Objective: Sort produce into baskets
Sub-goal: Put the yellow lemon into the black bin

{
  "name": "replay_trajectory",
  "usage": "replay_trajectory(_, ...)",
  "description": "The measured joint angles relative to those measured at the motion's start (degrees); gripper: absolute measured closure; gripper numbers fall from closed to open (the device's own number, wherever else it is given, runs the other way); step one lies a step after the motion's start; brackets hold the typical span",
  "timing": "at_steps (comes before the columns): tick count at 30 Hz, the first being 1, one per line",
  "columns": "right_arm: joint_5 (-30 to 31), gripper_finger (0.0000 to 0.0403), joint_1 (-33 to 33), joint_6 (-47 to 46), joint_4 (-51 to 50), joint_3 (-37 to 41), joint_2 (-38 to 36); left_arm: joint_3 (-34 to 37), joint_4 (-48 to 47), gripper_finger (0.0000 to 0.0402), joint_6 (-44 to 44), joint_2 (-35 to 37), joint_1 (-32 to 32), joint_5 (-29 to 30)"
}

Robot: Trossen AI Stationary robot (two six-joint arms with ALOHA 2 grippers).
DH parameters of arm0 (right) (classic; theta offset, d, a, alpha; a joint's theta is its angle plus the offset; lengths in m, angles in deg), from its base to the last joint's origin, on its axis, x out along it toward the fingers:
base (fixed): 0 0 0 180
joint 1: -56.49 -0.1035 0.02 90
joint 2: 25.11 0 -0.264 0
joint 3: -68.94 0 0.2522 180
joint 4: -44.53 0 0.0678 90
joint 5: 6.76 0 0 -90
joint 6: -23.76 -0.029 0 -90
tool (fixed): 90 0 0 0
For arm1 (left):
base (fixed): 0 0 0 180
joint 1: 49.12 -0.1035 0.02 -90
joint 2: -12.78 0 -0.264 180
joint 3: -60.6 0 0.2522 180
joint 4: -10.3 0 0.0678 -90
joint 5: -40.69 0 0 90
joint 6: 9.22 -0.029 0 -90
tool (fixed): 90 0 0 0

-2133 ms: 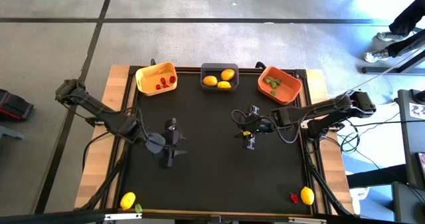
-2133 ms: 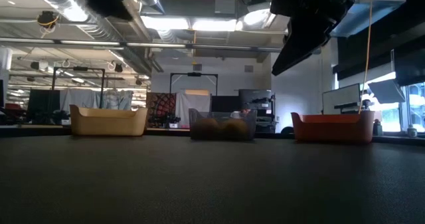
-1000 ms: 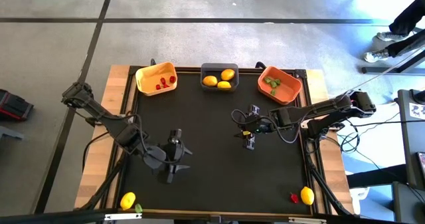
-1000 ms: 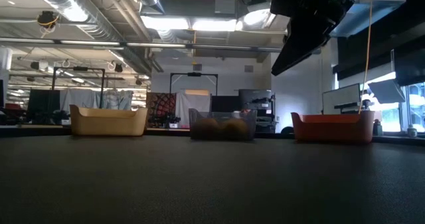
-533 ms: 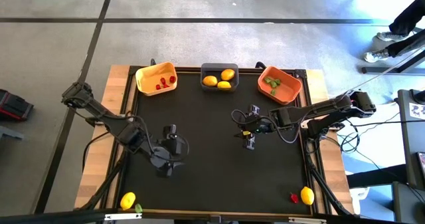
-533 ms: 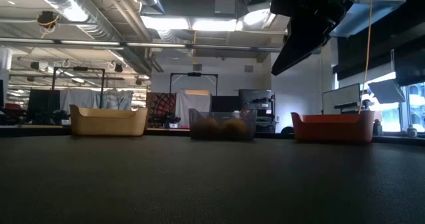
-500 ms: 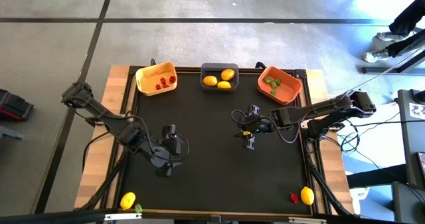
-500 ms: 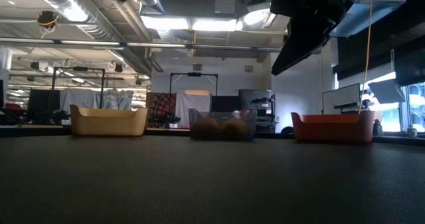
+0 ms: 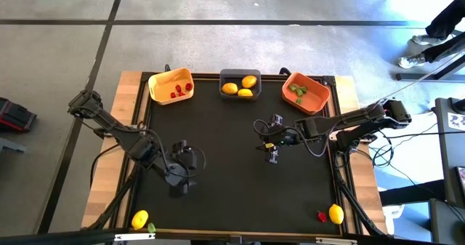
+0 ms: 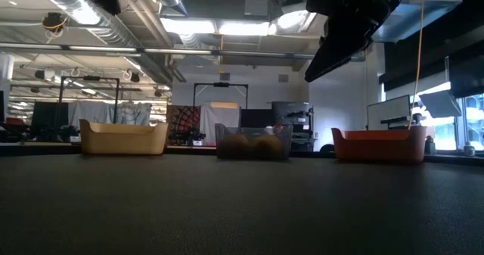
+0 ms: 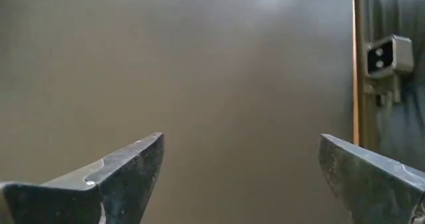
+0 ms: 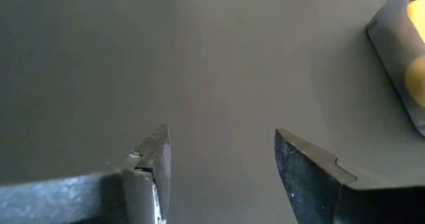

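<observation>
Three baskets stand along the far edge: a yellow-orange one (image 9: 171, 85) holding red pieces, a dark grey one (image 9: 240, 83) holding yellow lemons, and an orange one (image 9: 306, 92) holding green pieces. They also show in the low view (image 10: 123, 137), (image 10: 253, 142), (image 10: 378, 144). A lemon (image 9: 139, 219) with a green piece (image 9: 150, 227) lies at the near left corner. A lemon (image 9: 336, 214) with a red piece (image 9: 322, 217) lies at the near right corner. My left gripper (image 9: 181, 169) (image 11: 239, 157) is open and empty over the mat's left half. My right gripper (image 9: 270, 139) (image 12: 222, 137) is open and empty near the middle.
The black mat (image 9: 232, 187) has a wooden border (image 9: 123, 136). Cables run off the right arm at the table's right edge (image 9: 341, 139). A person's legs (image 9: 436, 41) stand beyond the far right corner. The grey basket's corner shows in the right wrist view (image 12: 398, 51).
My left gripper has shifted a little toward the table's near edge and has turned, so it looks more compact from above. My right arm has kept its place. The produce and baskets have not moved.
</observation>
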Motion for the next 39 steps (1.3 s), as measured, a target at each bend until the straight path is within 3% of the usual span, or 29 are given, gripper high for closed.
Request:
replay_trajectory(11, 0.01, 0.0198, 0.0, 1.05, -0.04, -0.02, -0.02, 0.04, -11.72, 0.0013, 23.33, -1.64, 4.03, -10.54)
replay_trajectory(19, 0.02, 0.0198, 0.0, 3.18, 0.27, -0.02, -0.02, 0.09, -16.81, 0.0013, 31.45, -7.99, 4.53, -20.92)
replay_trajectory(32, 0.02, 0.0198, 0.0, 4.6, 0.97, -0.02, -0.02, 0.09, -17.83, 0.0013, 41.22, -16.85, 8.52, -38.63)
replay_trajectory(39, 0.04, 0.0198, 0.0, 7.42, 1.03, -0.02, -0.02, 0.09, -14.62, 0.0013, 55.5, -17.42, 12.08, -39.87)
